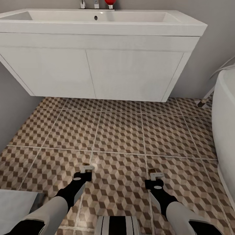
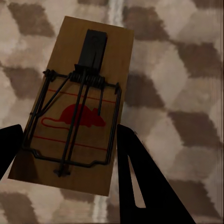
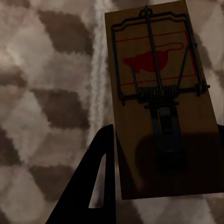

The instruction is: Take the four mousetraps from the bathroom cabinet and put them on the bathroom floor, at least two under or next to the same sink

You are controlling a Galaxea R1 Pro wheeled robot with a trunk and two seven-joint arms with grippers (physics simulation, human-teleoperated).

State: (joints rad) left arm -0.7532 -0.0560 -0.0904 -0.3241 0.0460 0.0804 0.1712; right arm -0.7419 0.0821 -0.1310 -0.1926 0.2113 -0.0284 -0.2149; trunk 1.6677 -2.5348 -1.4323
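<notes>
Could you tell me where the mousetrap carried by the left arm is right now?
The mousetrap sits between the left gripper's fingers, held above the patterned bathroom floor in front of the white vanity, at the head view's lower left.

Two mousetraps: one (image 2: 77, 112) between the left claw's (image 1: 86, 169) fingers, one (image 3: 161, 102) between the right claw's (image 1: 156, 175) fingers. Two claws. One sink (image 1: 98, 24), ahead of both claws, with two doors. One bathtub (image 1: 227, 111), beside the right claw.
</notes>
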